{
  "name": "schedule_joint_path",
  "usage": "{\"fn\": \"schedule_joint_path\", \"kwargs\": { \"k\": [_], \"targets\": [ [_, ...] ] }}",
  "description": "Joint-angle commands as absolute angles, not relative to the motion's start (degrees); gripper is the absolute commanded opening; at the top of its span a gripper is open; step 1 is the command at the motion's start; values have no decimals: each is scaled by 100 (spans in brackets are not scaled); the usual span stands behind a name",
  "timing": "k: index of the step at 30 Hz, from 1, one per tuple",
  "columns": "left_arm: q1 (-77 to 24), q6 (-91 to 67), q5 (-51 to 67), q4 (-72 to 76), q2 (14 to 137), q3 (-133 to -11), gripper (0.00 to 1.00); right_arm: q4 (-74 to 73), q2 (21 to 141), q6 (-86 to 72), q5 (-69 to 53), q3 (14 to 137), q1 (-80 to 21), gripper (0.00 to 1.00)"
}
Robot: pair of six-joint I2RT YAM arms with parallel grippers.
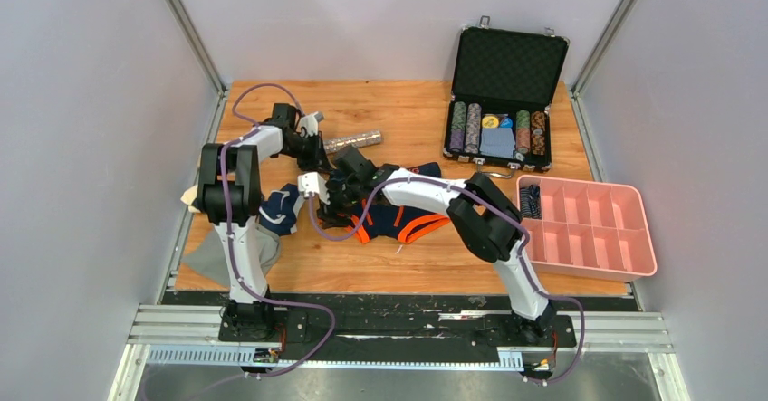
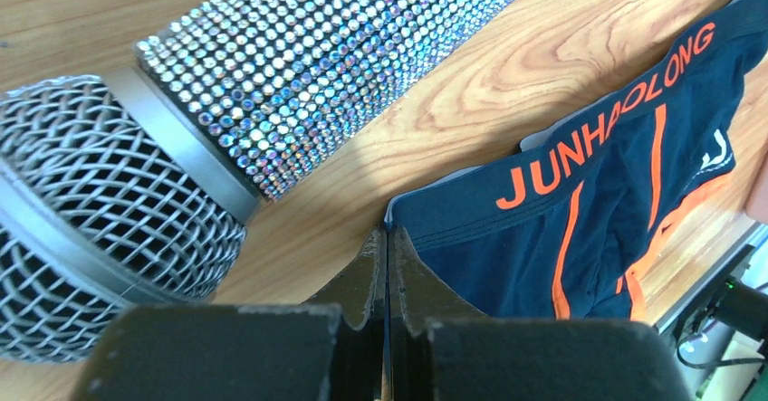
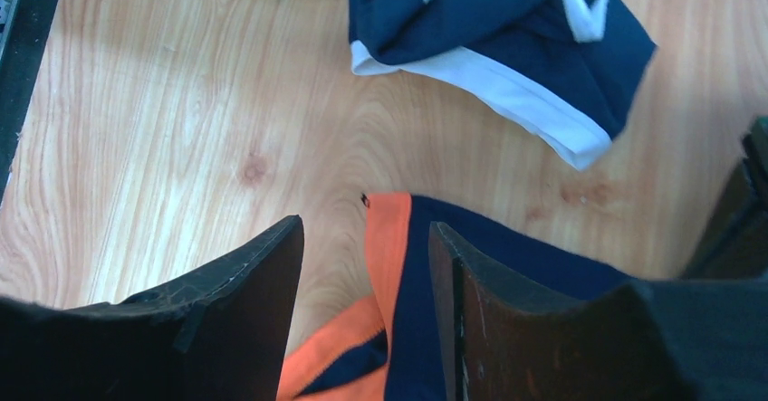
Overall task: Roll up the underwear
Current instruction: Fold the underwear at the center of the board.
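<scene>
The left arm (image 1: 240, 256) rises steeply from its base, folds at a high elbow and reaches forward and to the right, its wrist bent downward. The left gripper (image 2: 388, 233) points down at a low slant, its two fingers pressed flat against each other with no gap. The right arm (image 1: 489, 224) leans left across the middle, forearm stretched out low. The right gripper (image 3: 367, 229) points downward, its fingers (image 3: 244, 301) standing clearly apart.

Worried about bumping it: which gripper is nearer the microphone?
Left. The left gripper is shut right beside the microphone. The right gripper is farther off, open over the orange hem of the briefs.
</scene>
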State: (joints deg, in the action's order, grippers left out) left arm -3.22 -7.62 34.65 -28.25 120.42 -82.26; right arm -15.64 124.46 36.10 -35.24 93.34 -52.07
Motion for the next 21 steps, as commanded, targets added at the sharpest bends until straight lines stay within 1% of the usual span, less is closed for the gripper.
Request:
{"fn": "schedule_joint_path", "kwargs": {
  "k": [1,8,12,21],
  "targets": [
    [-216,-674,2707,-2803,11865,-8036,0,-1097,12618,4019,-3791,9619,-5361,55],
    [-167,-703,2863,-2726,11746,-7882,0,-910,12815,4039,-3457,9616,-5471,53],
    [-167,-746,2900,-2745,11746,-7940,0,-897,12895,4119,-3308,9630,-5472,47],
    [-167,-782,2930,-2826,11854,-8130,0,-890,13080,4340,-3280,9610,-5482,45]
  ]
}}
